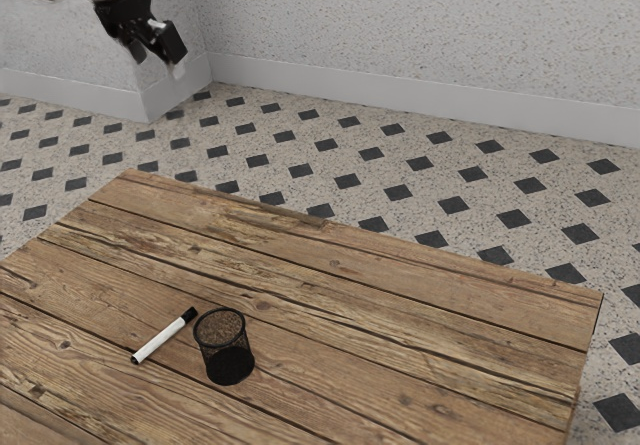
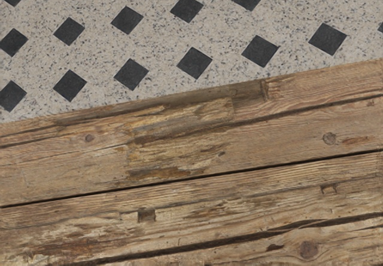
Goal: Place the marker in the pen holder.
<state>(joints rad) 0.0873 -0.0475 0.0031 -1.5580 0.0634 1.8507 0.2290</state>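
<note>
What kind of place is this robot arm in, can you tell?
Probably a plain room indoors, perhaps simulated. The floor is speckled with dark diamond insets, a pale baseboard runs along the speckled wall, and a weathered plank table stands there.

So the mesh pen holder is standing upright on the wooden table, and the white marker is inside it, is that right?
Not quite: the exterior view shows the marker lying on the table beside the pen holder, not inside it. The holder does stand upright there.
</note>
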